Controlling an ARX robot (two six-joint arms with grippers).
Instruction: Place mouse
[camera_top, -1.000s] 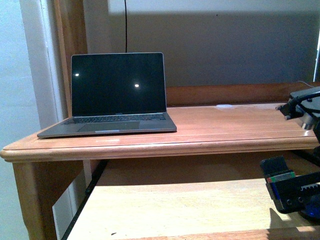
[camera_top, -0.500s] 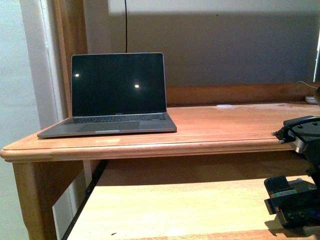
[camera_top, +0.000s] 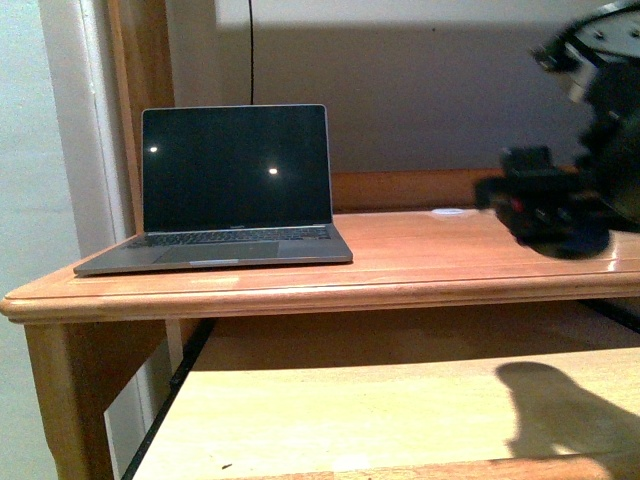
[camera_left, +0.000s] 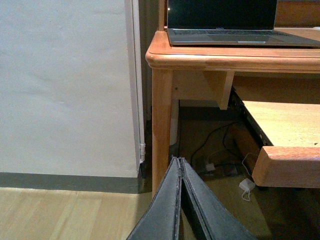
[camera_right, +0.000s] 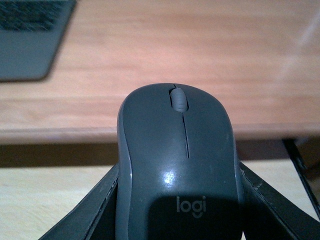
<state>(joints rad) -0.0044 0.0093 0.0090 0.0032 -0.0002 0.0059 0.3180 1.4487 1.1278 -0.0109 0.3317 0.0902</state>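
The dark grey mouse (camera_right: 177, 150), with a light "logi" logo and a scroll wheel, fills the right wrist view. My right gripper (camera_right: 179, 172) is shut on its sides. It holds the mouse above the front edge of the wooden desk top (camera_right: 200, 60), apart from the surface. In the front view my right gripper (camera_top: 550, 205) is a blurred dark shape over the right end of the desk (camera_top: 400, 260), and the mouse cannot be made out there. My left gripper (camera_left: 178, 161) is shut and empty, low beside the desk leg (camera_left: 161, 115).
An open laptop (camera_top: 235, 180) with a dark screen stands on the left of the desk; its corner shows in the right wrist view (camera_right: 30, 40). A small white thing (camera_top: 449, 212) lies at the back. A pull-out shelf (camera_top: 350, 410) sits under the top. Cables (camera_left: 220, 162) lie on the floor.
My right arm has risen from below the desk top at the right to above it and shifted left. Its shadow now falls on the pull-out shelf.
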